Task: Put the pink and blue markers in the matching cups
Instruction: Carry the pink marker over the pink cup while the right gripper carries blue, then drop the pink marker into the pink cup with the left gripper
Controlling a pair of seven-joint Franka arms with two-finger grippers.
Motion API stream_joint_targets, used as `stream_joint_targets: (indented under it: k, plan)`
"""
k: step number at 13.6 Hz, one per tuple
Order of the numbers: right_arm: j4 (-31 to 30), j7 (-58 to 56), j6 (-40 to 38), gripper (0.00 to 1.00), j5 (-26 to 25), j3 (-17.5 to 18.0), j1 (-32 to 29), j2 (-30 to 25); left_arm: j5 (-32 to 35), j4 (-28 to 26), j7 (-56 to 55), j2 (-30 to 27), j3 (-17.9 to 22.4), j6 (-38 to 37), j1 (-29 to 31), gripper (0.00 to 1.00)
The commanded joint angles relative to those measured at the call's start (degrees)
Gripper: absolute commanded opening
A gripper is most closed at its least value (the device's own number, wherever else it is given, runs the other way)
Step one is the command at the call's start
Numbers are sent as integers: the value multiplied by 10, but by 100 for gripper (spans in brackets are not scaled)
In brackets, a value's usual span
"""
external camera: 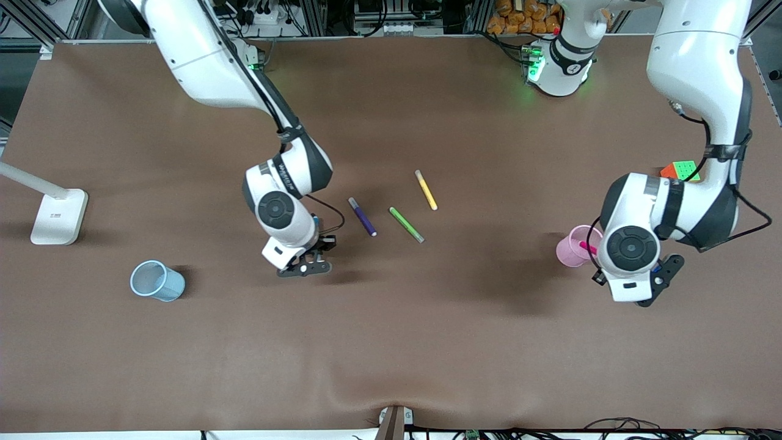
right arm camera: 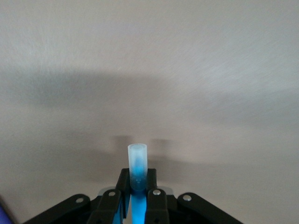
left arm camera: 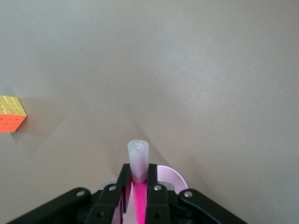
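My left gripper (external camera: 602, 266) is shut on the pink marker (left arm camera: 138, 161) and holds it upright over the pale pink cup (external camera: 573, 246). The marker's pink body reaches down into the cup (left arm camera: 172, 179), and its tip shows in the front view (external camera: 588, 247). My right gripper (external camera: 299, 260) is shut on the blue marker (right arm camera: 137, 163) and holds it upright above bare table beside the purple marker. The hand hides the blue marker in the front view. The light blue cup (external camera: 157, 281) stands toward the right arm's end of the table, well apart from the right gripper.
A purple marker (external camera: 362, 216), a green marker (external camera: 407, 225) and a yellow marker (external camera: 426, 190) lie mid-table. A colour cube (external camera: 680, 170) sits near the left arm and also shows in the left wrist view (left arm camera: 11, 113). A white lamp base (external camera: 59, 216) stands at the right arm's end.
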Motion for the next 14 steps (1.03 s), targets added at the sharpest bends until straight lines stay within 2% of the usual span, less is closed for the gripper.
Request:
stream_joint_targets:
  k: [1,2,5,9,13,14]
  plan:
    - [-11,-84,-30,0,6,8,-41,-55,35,0,-32,-3,2,-32,-23,0]
    - [-10,-108,-34,0,7,8,-51,-67,35,1,-31,-3,1,-36,-23,5]
    - [-7,-175,-51,0,11,10,-83,-109,29,5,-21,-8,0,-37,-22,100]
    - [-2,-310,-98,0,74,9,-134,-148,-10,14,31,-30,-13,-40,-13,100]
    - [-4,-452,-144,0,123,9,-203,-184,-189,30,221,-96,-13,-45,28,100]
    - [-3,-488,-150,0,127,9,-221,-190,-204,29,261,-115,-11,-45,32,100]
